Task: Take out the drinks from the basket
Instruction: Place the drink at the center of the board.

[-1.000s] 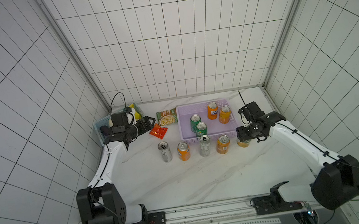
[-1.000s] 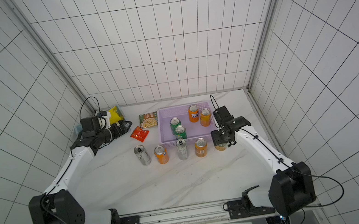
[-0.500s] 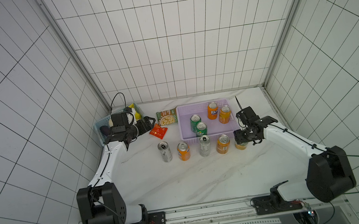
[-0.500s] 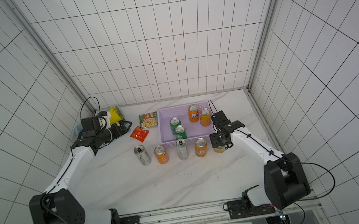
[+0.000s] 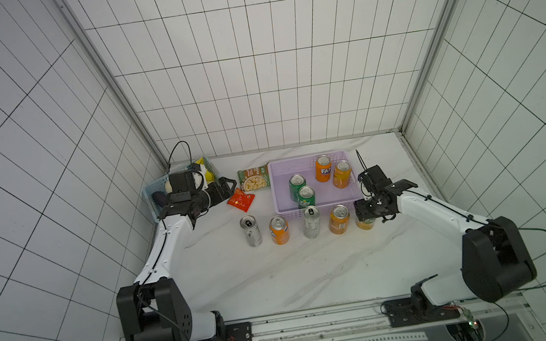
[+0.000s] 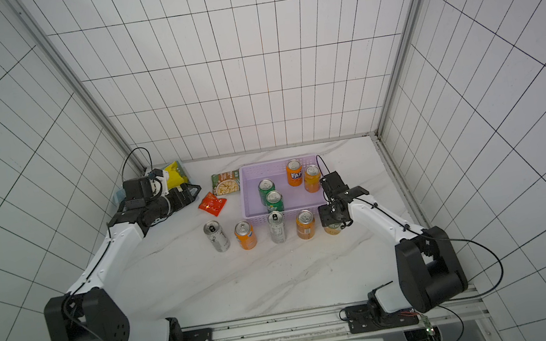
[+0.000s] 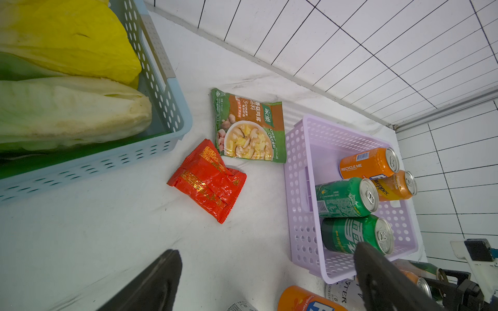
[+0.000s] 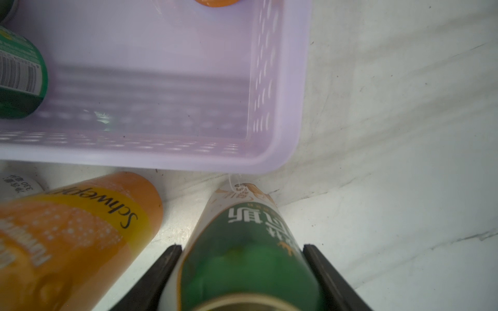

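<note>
The lilac basket holds two orange cans and two green cans. In front of it a row of drinks stands on the table: silver, orange, silver, orange. At the row's right end my right gripper is shut on the dark green and orange can, which stands upright by the basket's corner. My left gripper is open and holds nothing, left of the basket.
A light blue basket with cabbage and a yellow bag sits at the back left under the left arm. A green snack packet and a red one lie between the two baskets. Tiled walls close in on three sides.
The right arm has swung slightly left and settled lower with the can still in its grip. The left arm has not moved.
</note>
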{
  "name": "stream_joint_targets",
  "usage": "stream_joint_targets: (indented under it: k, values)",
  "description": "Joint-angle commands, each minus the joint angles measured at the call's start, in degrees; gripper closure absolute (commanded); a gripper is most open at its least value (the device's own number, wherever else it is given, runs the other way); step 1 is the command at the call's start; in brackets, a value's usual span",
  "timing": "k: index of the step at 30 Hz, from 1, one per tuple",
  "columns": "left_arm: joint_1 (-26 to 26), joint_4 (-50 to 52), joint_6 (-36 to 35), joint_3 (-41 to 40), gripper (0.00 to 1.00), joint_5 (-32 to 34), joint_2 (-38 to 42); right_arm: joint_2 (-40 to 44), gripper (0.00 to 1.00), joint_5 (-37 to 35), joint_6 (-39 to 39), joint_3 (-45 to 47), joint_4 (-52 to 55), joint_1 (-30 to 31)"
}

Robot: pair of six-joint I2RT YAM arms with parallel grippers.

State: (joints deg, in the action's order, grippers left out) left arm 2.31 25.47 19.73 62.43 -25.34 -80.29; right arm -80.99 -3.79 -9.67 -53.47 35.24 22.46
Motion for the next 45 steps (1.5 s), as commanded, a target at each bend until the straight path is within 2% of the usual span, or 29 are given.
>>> stream_joint_targets:
  k: [1,10,18,29,38,45]
  values:
    - [0.23,-0.22,-0.17,1.54,0.02,-0.17,-0.13,0.78,0.33,-1.23,-0.35,1.70,-1.58,-0.49]
    - [0.24,0.24,-0.89,1.81,0.02,0.11,0.05,4.31,0.16,-2.04,0.34,0.29,0.03,-0.50]
    - [0.19,0.00,-1.62,2.32,0.02,-2.69,-0.27,7.74,0.00,-2.03,0.78,-2.56,1.80,-1.47]
    - [0.07,0.20,-1.66,2.19,0.02,-2.24,-0.48,9.95,0.01,-0.40,4.46,-10.51,2.81,-9.82]
    - [-0.28,0.98,-2.56,2.38,0.02,-0.85,-0.43,8.86,0.01,6.20,6.52,-13.62,1.64,-20.78]
    - [-3.40,3.86,-5.40,4.46,0.02,2.24,-0.91,9.36,0.01,9.04,5.98,-12.19,0.23,-22.94]
